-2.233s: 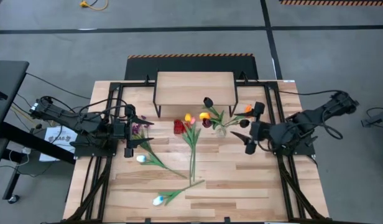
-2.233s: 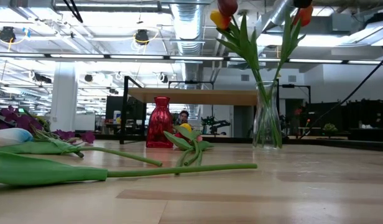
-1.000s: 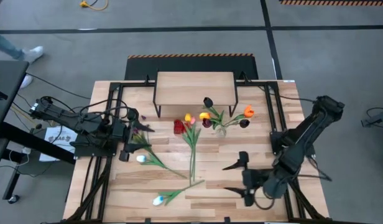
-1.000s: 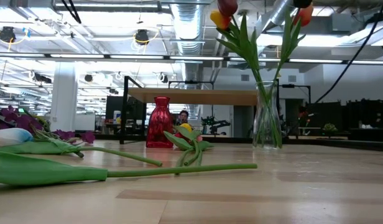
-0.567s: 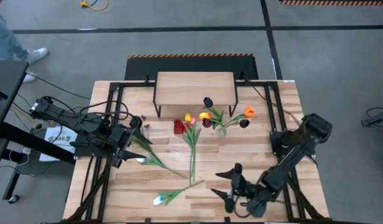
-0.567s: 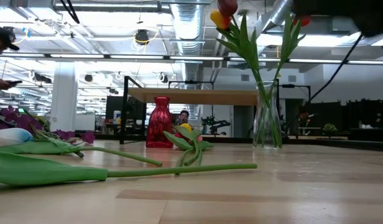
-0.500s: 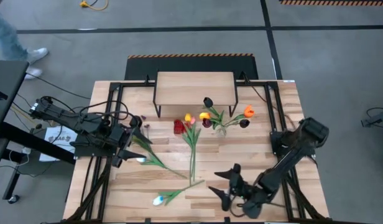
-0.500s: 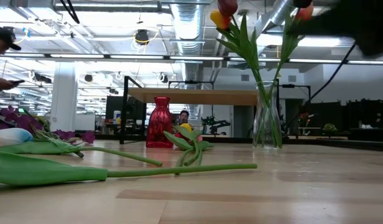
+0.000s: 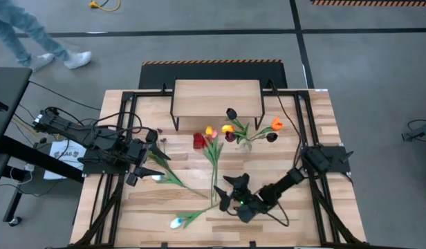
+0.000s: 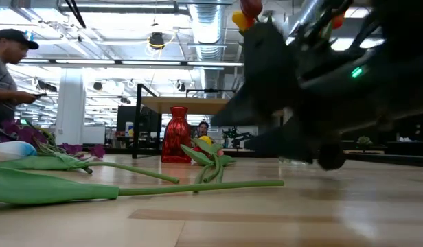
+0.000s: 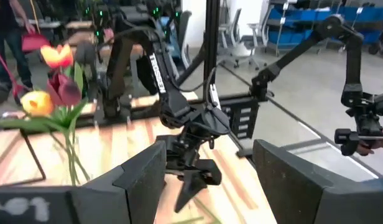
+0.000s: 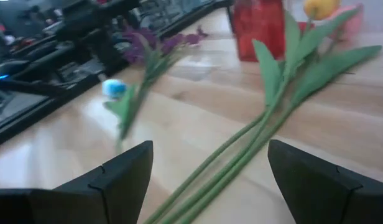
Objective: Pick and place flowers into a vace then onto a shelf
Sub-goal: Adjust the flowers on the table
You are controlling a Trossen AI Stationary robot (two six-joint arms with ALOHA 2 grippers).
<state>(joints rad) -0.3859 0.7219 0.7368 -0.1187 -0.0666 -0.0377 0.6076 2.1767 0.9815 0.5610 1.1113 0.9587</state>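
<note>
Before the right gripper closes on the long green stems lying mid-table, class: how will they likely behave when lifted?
The stems look thin and long, so probably light and droopy. Lying close together, they may lift together under the open right gripper.

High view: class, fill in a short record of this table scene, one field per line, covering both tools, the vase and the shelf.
right tool: open, low over the tulip stems at mid-table
left tool: open, at the table's left edge by the purple blossoms
glass vase: holds several tulips
red vase: standing, no flowers visible in it
shelf: nothing on it
</note>
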